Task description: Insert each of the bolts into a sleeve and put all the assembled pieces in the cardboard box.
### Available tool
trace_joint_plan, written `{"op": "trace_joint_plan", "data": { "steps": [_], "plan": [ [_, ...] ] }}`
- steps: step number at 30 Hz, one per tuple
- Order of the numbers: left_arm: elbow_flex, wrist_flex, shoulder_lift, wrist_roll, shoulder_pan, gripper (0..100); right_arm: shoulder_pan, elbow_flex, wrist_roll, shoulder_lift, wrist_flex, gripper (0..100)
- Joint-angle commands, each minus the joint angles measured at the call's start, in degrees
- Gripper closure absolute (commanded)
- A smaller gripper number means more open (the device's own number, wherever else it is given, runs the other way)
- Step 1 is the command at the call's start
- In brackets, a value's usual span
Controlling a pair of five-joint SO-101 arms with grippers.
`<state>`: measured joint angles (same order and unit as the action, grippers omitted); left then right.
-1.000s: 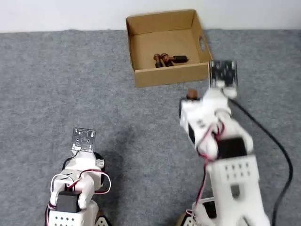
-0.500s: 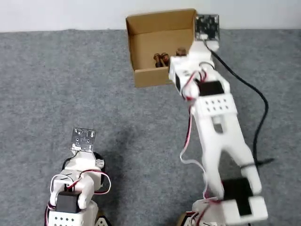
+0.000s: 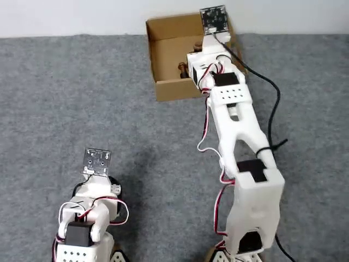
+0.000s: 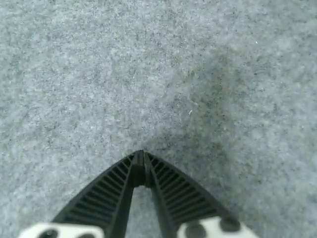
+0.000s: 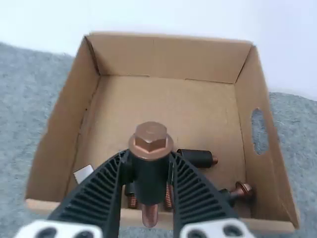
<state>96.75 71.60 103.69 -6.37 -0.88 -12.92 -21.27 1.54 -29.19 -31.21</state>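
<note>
Noted grey carpet (image 3: 163,153) across frame, white wall (image 3: 71,16) along top. Found right gripper (image 5: 147,163) clamped on sleeved bolt (image 5: 150,141) above cardboard box (image 3: 163,90), upper centre; left gripper (image 4: 142,156) pressed together, lower left.

cardboard box (image 5: 168,59): open top | floor: assembled pieces (image 5: 195,157) by arm-side wall
</note>
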Motion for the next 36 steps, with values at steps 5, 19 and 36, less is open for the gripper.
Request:
{"op": "trace_joint_plan", "data": {
  "steps": [5,19,36],
  "plan": [
    [-0.31,0.26,0.53,0.35,0.26,99,0.57,-10.37,0.97,-6.55,1.8,99.1],
    [-0.31,0.26,0.53,0.35,0.26,99,0.22,-13.36,1.05,-11.82,-1.54,80.4],
    [-0.31,0.26,0.53,0.35,0.26,99,0.22,-14.59,0.62,-4.53,-17.01,99.1]
  ]
}}
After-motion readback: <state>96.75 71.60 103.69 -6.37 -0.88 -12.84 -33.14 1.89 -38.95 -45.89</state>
